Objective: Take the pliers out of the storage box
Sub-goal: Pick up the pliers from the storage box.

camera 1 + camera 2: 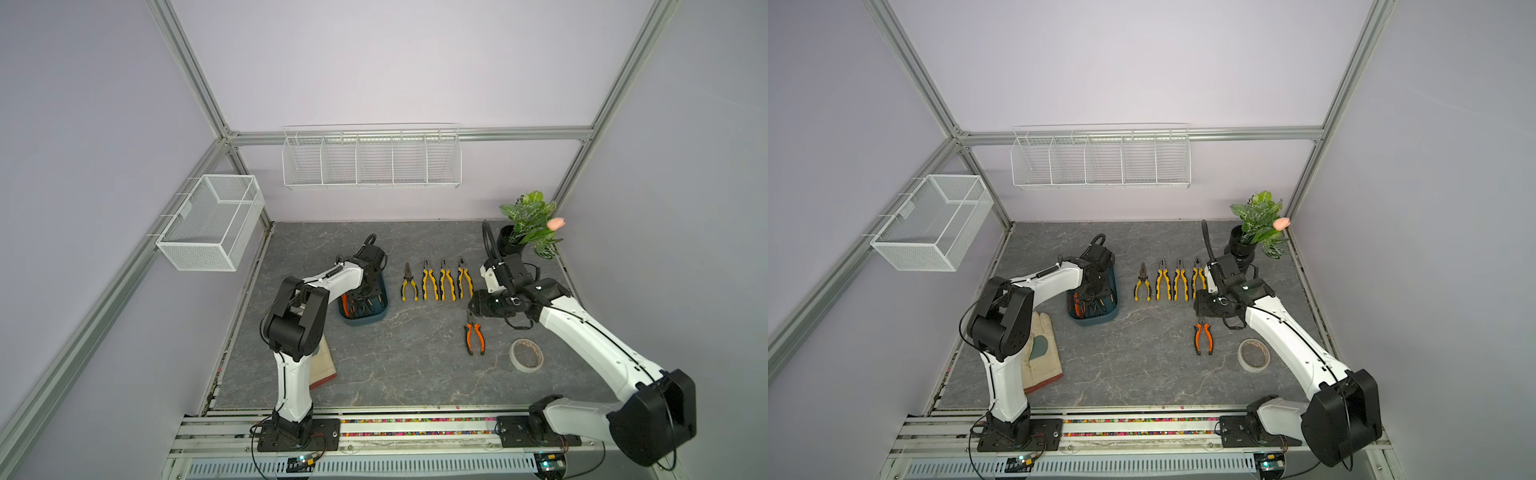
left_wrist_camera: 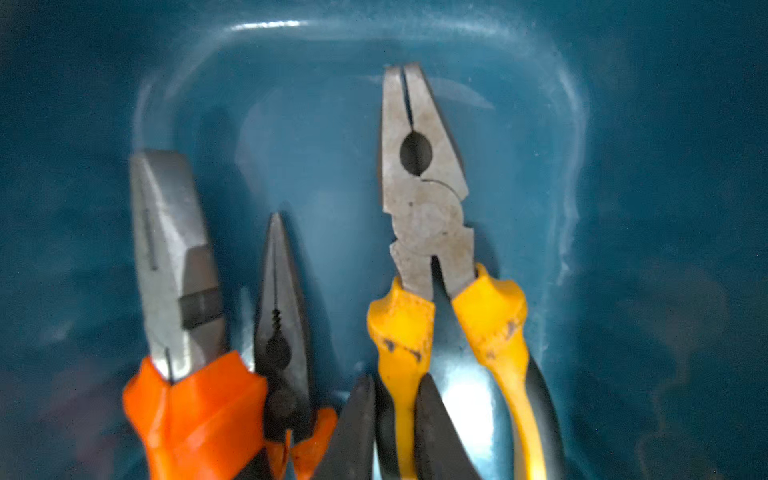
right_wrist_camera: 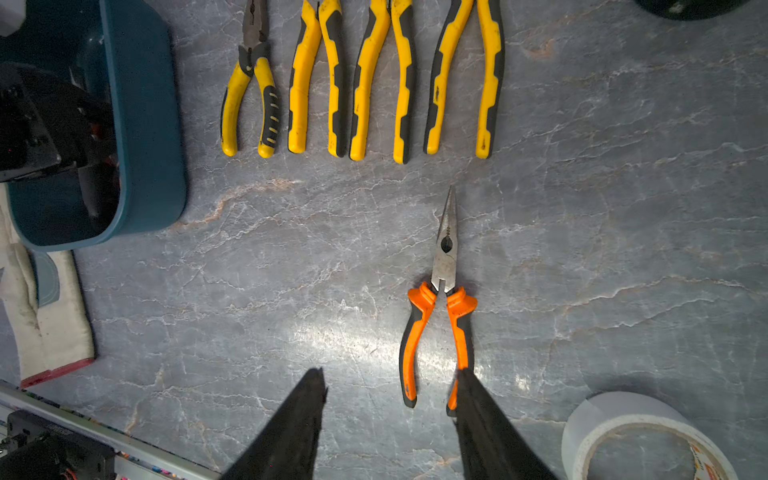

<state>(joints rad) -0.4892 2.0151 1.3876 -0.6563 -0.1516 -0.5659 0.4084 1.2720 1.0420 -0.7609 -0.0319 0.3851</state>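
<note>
The pliers (image 2: 428, 216) being worked on are a yellow-handled combination pair lying in the storage box (image 2: 623, 166), head toward an end wall.

The left claw (image 2: 395, 380) straddles one handle just behind the pivot. Its fingers (image 2: 353, 432) stand narrow on either side of the handle; whether they clamp it cannot be told.

Just beside this pair, in the same box, lie an orange-handled combination pair (image 2: 174, 249) and an orange-handled long-nose pair (image 2: 280, 291).

Handling, as a judgement:
- The tool is steel, rigid and head-heavy.
- The sleeved handles offer friction; the bare metal head does not.
- Take hold on the sleeve close to the pivot.
- A hold on one handle alone may let the other handle swing and the head droop.

The box sits near the left edge of the surface (image 1: 374, 365). Four yellow-handled pairs (image 1: 430, 282) lie in a row toward the far edge. The right claw (image 3: 390, 370) hangs open and empty above an orange long-nose pair (image 3: 444, 257) nearer the right edge.
</note>
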